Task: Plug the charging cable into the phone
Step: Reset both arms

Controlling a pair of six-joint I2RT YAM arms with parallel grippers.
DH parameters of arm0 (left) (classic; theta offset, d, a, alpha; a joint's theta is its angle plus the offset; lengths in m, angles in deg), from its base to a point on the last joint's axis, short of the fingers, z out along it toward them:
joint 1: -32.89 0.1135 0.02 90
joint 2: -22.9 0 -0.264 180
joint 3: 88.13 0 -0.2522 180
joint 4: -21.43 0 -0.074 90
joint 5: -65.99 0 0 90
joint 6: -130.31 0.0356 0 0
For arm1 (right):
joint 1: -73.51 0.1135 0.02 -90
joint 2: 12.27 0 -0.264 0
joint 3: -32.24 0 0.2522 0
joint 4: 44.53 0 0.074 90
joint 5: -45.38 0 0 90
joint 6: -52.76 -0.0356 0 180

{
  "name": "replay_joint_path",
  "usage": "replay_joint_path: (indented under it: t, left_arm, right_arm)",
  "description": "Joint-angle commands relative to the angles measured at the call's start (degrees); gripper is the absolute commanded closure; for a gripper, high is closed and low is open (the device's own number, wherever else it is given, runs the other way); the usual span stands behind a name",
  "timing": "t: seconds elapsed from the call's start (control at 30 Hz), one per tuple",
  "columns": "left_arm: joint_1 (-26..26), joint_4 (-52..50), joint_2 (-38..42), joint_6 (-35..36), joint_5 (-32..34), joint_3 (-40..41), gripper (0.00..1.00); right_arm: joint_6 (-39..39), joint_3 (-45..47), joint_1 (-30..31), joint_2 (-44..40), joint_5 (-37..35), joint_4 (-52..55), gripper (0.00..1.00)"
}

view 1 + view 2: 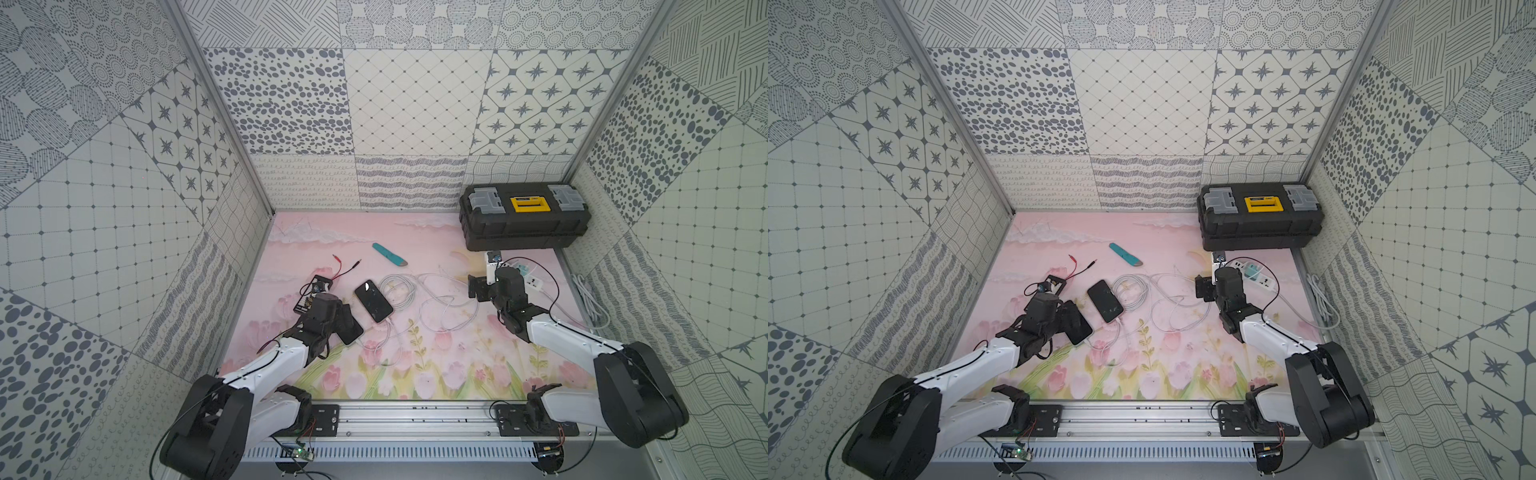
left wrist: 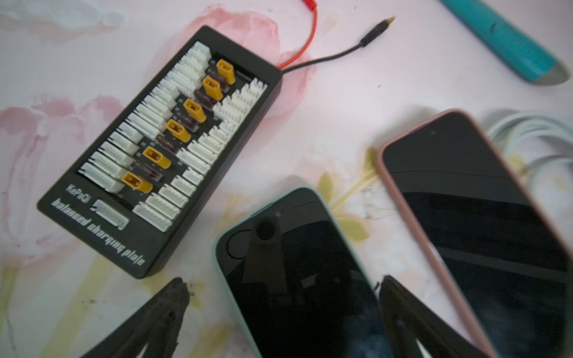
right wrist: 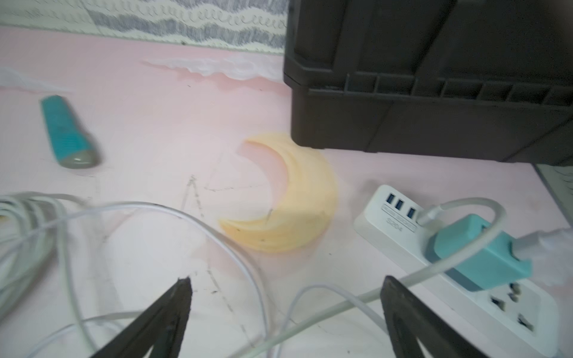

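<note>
Toolbox (image 1: 524, 216) is kept beyond the right tool (image 3: 285, 279), out of the way. Power strip (image 3: 390, 238) is laid beside that tool to feed the charging cable (image 3: 465, 203). Mint-cased phone (image 2: 310, 248) is straddled by the left tool (image 2: 282, 280); the cable seems already seated in it. Both tools are held wide open, empty.

Black toolbox (image 1: 524, 224) in the back corner; teal tool (image 1: 390, 254), perhaps a cutter; black charging plate (image 2: 161, 148).
</note>
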Motion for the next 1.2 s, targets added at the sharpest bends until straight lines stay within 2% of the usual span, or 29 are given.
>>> replay_joint_path:
  t: [0.0, 0.07, 0.1, 0.13, 0.17, 0.2, 0.23, 0.3, 0.37, 0.47, 0.53, 0.6, 1.17]
  left_arm:
    - [2.82, 45.77, -9.97, 18.03, 2.95, 3.76, 0.02]
    - [6.37, 52.83, -16.65, 16.08, 0.27, 4.05, 0.02]
    - [8.59, 55.42, -19.16, 14.18, -4.98, 4.62, 0.05]
    - [9.55, 57.23, -21.55, 14.08, -6.51, 4.67, 0.06]
    - [9.77, 59.28, -23.21, 14.53, -7.08, 4.42, 0.04]
    - [10.09, 56.58, -21.88, 13.62, -8.66, 3.6, 0.05]
    - [10.27, 50.26, -20.33, 13.5, -10.21, 1.99, 0.06]
    - [10.36, 51.87, -22.15, 15.95, -13.18, 1.2, 0.1]
    - [10.5, 45.95, -20.96, 14.88, -13.72, -0.73, 0.02]
    - [10.82, 41.08, -21.05, 13.4, -10.9, -3.15, 0.01]
    - [10.71, 43.44, -21.77, 14.4, -10.74, -2.84, 0.01]
    - [10.58, 40.52, -21.29, 14.3, -11.3, -3.7, 0.01]
    - [10.33, 41.25, -21.65, 15.07, -11.45, -3.71, 0.01]
  right_arm:
    - [5.94, 2.0, -3.33, 4.36, -4.55, -18.43, 0.03]
    - [5.92, 7.0, -6.22, 7.74, -1.2, -30.08, 0.03]
    - [4.04, 9.06, -8.27, 9.54, 1.11, -36.13, 0.03]
    - [1.77, 10.71, -10.43, 10.99, 2.65, -40.15, 0.03]
    - [-0.8, 11.81, -13.3, 12.95, 5.45, -44.14, 0.03]
    - [-2.67, 12.74, -15.15, 14.3, 6.04, -47.69, 0.03]
    - [-3.23, 12.23, -16.3, 13.35, 8.28, -45.44, 0.03]
    - [-1.9, 8.67, -16.53, 12.4, 12.21, -37.35, 0.03]
    - [-1.38, 7.55, -16.52, 13.14, 14.13, -35.78, 0.03]
    - [-1.38, 7.62, -16.75, 13.17, 14.32, -35.91, 0.03]
    - [-1.36, 7.69, -16.75, 13.23, 14.33, -36.1, 0.03]
    - [-1.35, 7.7, -16.74, 13.17, 14.35, -36.14, 0.03]
    - [-1.38, 7.72, -16.67, 13.16, 14.35, -36.13, 0.03]
